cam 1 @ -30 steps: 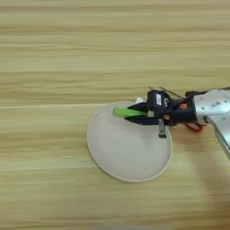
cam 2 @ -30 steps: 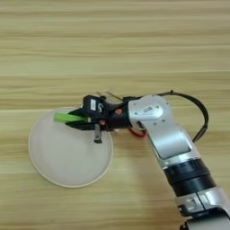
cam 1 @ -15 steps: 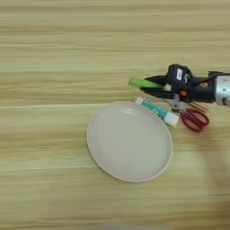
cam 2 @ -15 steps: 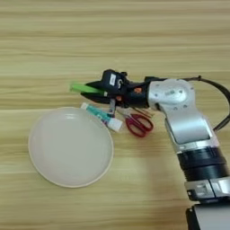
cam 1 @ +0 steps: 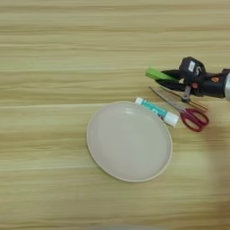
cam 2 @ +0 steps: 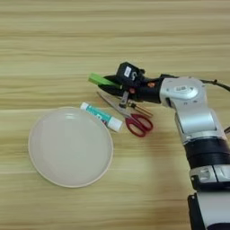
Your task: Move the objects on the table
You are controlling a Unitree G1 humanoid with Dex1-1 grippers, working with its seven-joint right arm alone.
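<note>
Landmark: the plate (cam 2: pixel 45 168), round, pale and empty, lying flat on the table (cam 1: pixel 54 54).
Block: bright green block (cam 2: pixel 100 80), up and to the right of the plate, clear of its rim, above the bare wood. It juts out leftward from the claw's tips.
Claw: the claw (cam 2: pixel 113 85) is closed down narrow on the right end of the block; one black finger runs along its near side. Whether the block hangs in the air or grazes the table I cannot tell.
Arm: silver forearm (cam 2: pixel 188 105) comes in from the right, well away from the plate.
Scissors: red-handled scissors (cam 2: pixel 130 116) lie just right of the plate, blades pointing up-left toward the claw, handles farther from the plate.
Tube: a white tube with teal print (cam 2: pixel 101 117) lies slanted between the plate's upper right rim and the scissors, close to both.
Screwdriver: a thin shaft with a yellowish handle (cam 1: pixel 194 103) seems to lie by the scissors, under the claw; too small to be sure.
Handling, block: looks small, light and stiff with flat sides, so a pinch across two opposite faces should hold. Gripped at one end it could pivot or slip; a hold nearer its middle would be steadier.
Handling, others: scissors are best taken across the blades near the pivot; the tube may roll, so across its middle.
</note>
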